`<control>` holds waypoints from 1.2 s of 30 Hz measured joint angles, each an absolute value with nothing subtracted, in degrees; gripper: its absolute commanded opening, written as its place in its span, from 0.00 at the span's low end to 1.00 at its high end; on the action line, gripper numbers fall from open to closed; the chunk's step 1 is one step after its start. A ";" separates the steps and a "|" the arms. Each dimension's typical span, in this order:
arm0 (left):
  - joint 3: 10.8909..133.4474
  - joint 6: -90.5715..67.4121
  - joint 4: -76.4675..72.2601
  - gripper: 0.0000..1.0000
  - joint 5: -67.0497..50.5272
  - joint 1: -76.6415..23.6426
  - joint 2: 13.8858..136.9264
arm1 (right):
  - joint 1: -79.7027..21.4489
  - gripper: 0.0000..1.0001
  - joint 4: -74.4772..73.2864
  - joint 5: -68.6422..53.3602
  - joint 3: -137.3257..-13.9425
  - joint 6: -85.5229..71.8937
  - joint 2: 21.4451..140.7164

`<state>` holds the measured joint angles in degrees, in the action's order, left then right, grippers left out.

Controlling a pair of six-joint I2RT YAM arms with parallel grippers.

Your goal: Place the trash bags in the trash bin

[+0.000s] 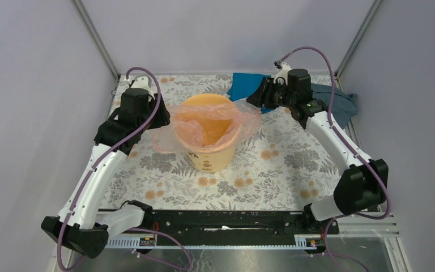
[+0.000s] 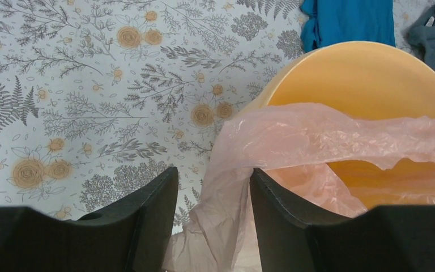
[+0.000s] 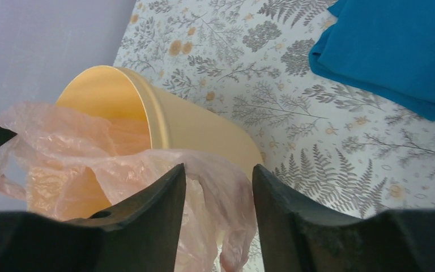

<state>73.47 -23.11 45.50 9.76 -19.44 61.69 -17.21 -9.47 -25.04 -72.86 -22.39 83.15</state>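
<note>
The trash bin [image 1: 212, 157] is being shown mid-table, nearer the far edge. Bare table [image 1: 277, 170] is being shown toward the near edge, and a blue cloth [image 1: 242, 85] and a grey-blue cloth [image 1: 344, 105] are being shown in the far right corner. The trash bag [image 1: 173, 136] is being draped over the bin's rim. The left gripper [image 2: 214, 173] is being held spread at the bin's left, with film hanging between its fingers. The right gripper [image 3: 219, 167] is being held spread at the rim's far right, with film showing between its fingers.

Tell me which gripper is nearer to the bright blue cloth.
Right. The right gripper hovers just beside the blue cloth, between it and the bin. The left gripper is on the bin's opposite side.
</note>
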 measured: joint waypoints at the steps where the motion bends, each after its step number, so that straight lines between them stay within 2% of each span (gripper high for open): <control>1: 73.47 -23.11 45.23 0.53 9.76 -19.29 61.84 | -17.19 0.49 -8.93 -25.50 -72.79 -22.79 83.81; 4: 73.47 -23.09 44.03 0.53 9.72 -18.81 62.65 | -17.19 0.27 -6.31 -27.99 -72.34 -23.77 85.97; 10: 73.52 -22.96 41.54 0.42 9.26 -17.32 66.30 | -17.19 0.02 -2.04 -28.10 -72.14 -26.57 87.99; 11: 73.54 -22.96 40.88 0.41 8.69 -16.67 67.11 | -17.19 0.00 -1.39 -27.99 -72.14 -26.96 88.33; 18: 73.82 -25.45 36.56 0.36 2.42 -11.38 73.71 | -17.19 0.00 2.26 -25.56 -72.34 -30.00 93.58; 22: 73.82 -26.65 35.20 0.43 0.08 -10.15 75.53 | -17.19 0.00 3.38 -25.10 -73.93 -31.86 97.43; 25: 73.14 -27.29 33.30 0.43 -0.95 -9.76 75.53 | -17.19 0.00 4.38 -25.17 -74.85 -33.36 99.07; 33: 61.95 -29.39 28.23 0.31 -2.42 -8.32 73.52 | -17.39 0.00 6.44 -26.26 -75.02 -35.07 99.29; 36: 56.60 -30.59 27.07 0.30 -3.14 -7.38 72.40 | -17.80 0.00 6.72 -26.63 -75.02 -35.03 99.31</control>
<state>56.60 -30.59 27.07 -3.14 -7.38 72.40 -17.80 6.72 -26.63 -75.02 -35.03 99.31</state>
